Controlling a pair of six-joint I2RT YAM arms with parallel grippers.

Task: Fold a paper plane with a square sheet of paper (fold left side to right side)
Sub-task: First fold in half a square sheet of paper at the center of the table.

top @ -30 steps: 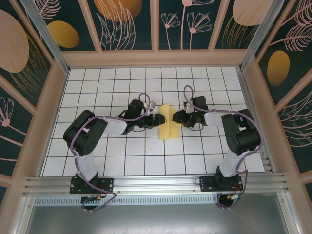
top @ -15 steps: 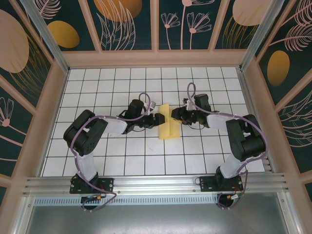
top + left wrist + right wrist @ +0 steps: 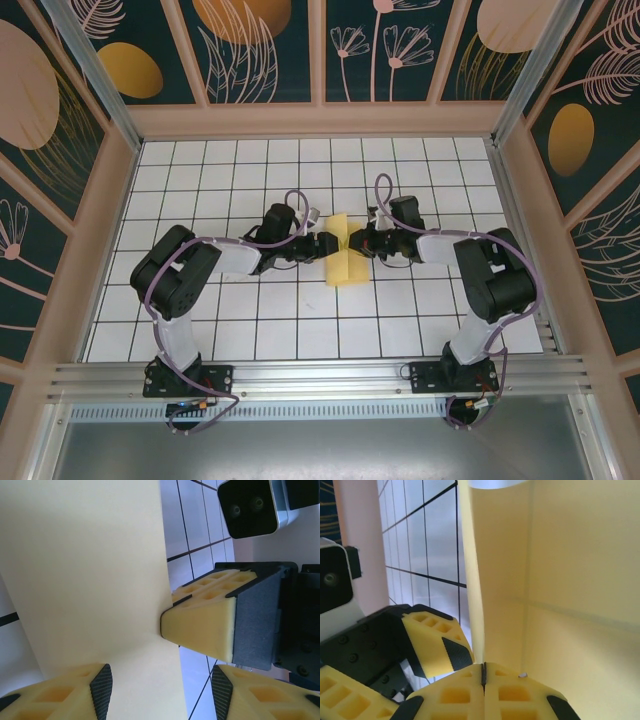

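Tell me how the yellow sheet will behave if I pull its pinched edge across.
Probably floppy: the sheet curves along its raised edge. It likely keeps creases, since one fold line already shows. The thin edge pinched in the right gripper could slip or tear if tugged.

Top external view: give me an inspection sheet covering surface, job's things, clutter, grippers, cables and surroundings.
Surface: white grid-tiled table, flat.
Job's things: yellow paper sheet, partly folded, mid-table between the arms.
Clutter: nothing seen.
Grippers: left gripper open, paper between its fingers; right gripper shut on the sheet's edge.
Cables: purple cables looped along both arms, off the paper.
Surroundings: floral wall panels; aluminium rail at the near edge.
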